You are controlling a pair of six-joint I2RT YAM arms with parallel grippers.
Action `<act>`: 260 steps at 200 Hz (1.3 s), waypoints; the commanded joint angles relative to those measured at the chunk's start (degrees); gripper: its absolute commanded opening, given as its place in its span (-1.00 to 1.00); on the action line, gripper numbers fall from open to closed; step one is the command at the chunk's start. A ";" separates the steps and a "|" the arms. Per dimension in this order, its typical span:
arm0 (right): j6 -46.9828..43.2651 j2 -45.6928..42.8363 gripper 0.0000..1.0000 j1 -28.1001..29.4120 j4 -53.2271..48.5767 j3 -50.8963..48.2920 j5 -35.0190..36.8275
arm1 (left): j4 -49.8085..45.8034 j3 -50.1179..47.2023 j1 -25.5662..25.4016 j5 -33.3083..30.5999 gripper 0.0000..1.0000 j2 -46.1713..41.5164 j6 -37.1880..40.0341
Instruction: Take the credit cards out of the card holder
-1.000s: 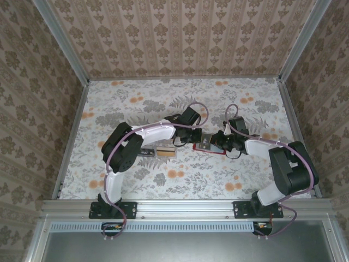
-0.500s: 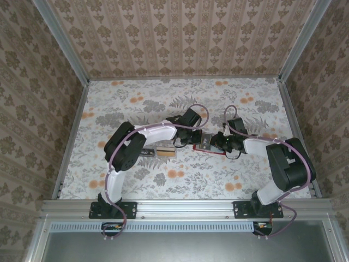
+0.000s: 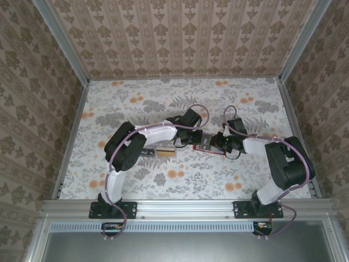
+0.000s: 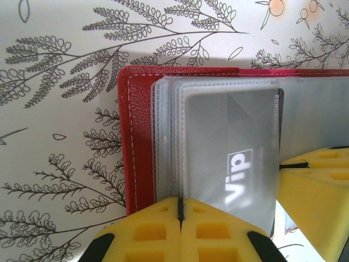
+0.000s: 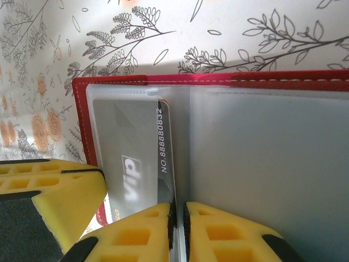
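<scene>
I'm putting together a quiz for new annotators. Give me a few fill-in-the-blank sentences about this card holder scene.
1. The card holder on the table is coloured ____.
2. The grey card in its clear sleeve bears the word ____.
3. The fingers of the left gripper are coloured ____.

Missing words: red; VIP; yellow.

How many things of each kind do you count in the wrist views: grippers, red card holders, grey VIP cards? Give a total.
Grippers: 2 (left gripper, right gripper)
red card holder: 1
grey VIP card: 1
Total: 4
</scene>
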 commanded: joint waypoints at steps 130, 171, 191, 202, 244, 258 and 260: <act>2.00 0.53 -1.00 -0.07 2.94 -0.16 -4.50 | -3.79 0.54 -0.66 -0.45 -1.00 2.33 -0.32; 1.75 -2.91 -1.00 -2.14 1.82 -2.31 -2.10 | -5.14 0.25 0.31 -0.99 -1.00 2.45 -1.08; 1.44 -3.95 -1.00 -3.20 0.98 -2.86 -1.69 | -5.01 -0.20 0.58 -1.06 -1.00 2.20 -1.14; 1.30 -4.27 -1.00 -3.71 0.64 -3.17 -1.55 | -4.92 -0.45 0.67 -1.07 -1.00 2.16 -1.17; 0.51 -4.67 -1.00 -4.71 -0.31 -3.66 -1.55 | -4.70 -0.42 0.77 -1.00 -1.00 1.92 -1.00; 0.28 -4.79 -1.00 -4.86 -0.14 -3.94 -1.89 | -4.67 -0.33 0.76 -0.85 -1.00 1.83 -0.92; 0.26 -4.79 -1.00 -4.86 -0.13 -3.93 -1.91 | -4.69 -0.33 0.74 -0.85 -1.00 1.83 -0.91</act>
